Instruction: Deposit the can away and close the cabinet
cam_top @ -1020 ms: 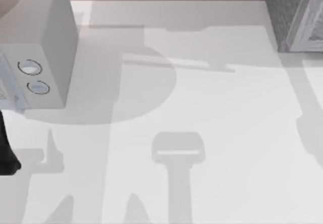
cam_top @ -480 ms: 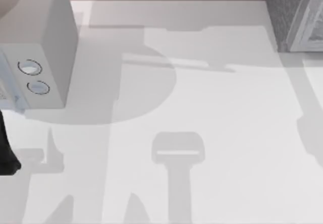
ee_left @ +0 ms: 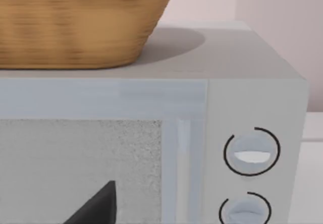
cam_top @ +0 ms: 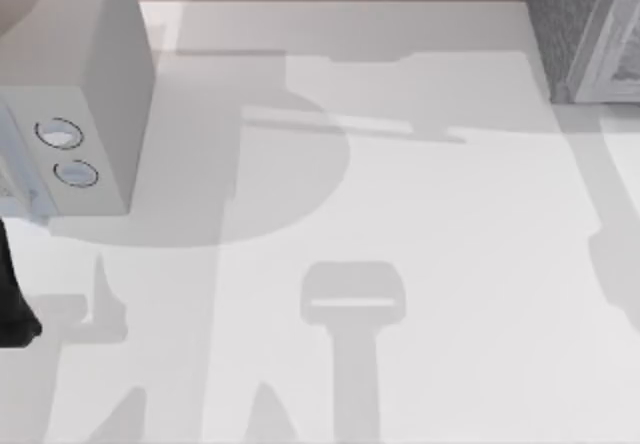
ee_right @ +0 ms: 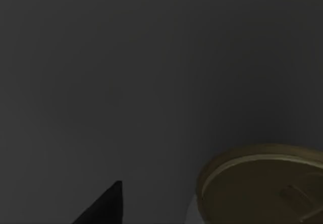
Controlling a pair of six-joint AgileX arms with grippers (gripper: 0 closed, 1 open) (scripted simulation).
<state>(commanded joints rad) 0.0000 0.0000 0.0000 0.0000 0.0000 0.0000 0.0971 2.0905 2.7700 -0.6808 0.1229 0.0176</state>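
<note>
The can's gold top point(ee_right: 262, 186) is seen against dark grey — lower right of the right wrist view; the cabinet point(cam_top: 585, 29) is set upper right in the top view; neither gripper's state can be told.

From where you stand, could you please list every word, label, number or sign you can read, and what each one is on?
None can be read.
Pale box: its two round dials carry only plain arcs, with no numbers or words.
Can: the right wrist view is dark; its gold top shows no legible print.
Cabinet: speckled surface and framed panel, no lettering.
Woven basket: no label.
</note>
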